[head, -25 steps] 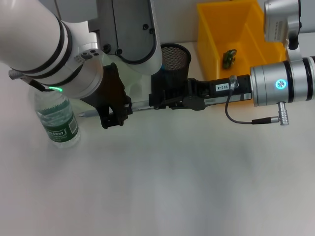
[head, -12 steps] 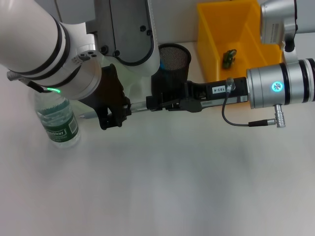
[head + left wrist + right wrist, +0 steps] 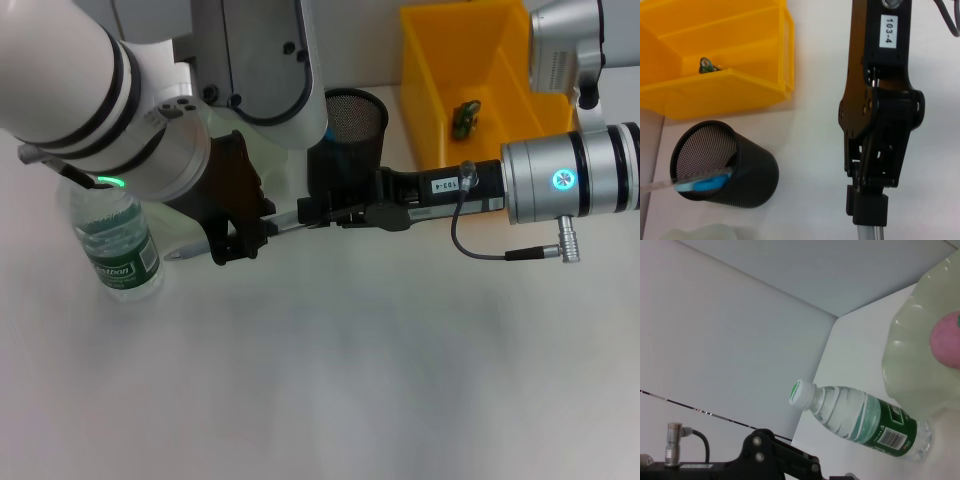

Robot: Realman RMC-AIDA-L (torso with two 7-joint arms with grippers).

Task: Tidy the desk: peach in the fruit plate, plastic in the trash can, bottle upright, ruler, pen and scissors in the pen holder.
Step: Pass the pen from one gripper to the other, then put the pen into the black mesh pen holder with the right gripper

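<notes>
1. The right pincer [image 3: 312, 212] reaches in from the right of the head view, just in front of the pen holder [image 3: 355, 122]; its black fingers [image 3: 869, 204] are pressed together on one end of the pen [image 3: 235, 236].
2. The pen lies nearly level above the white table [image 3: 330, 380], its pointed tip [image 3: 172, 256] sticking out toward the bottle [image 3: 115, 245].
3. The left pincer [image 3: 240, 240] sits at the middle of the pen's length; its fingers are pinching the pen.
4. The bottle stands upright on the table at the robot's left, partly under the left arm; the right wrist view shows its white-green cap [image 3: 799, 392] on and its green label [image 3: 892, 432].
5. The fruit plate [image 3: 920, 355] stands just beside the bottle, with the pink peach [image 3: 946, 337] inside it.
6. The pen holder stands at the back of the table, near the yellow trash can [image 3: 480, 70]. In the left wrist view the clear ruler [image 3: 685, 180] leans over its rim and the blue scissors [image 3: 702, 184] lie inside it.
7. The dark-green plastic [image 3: 464, 119] scrap lies on the floor of the trash can.
</notes>
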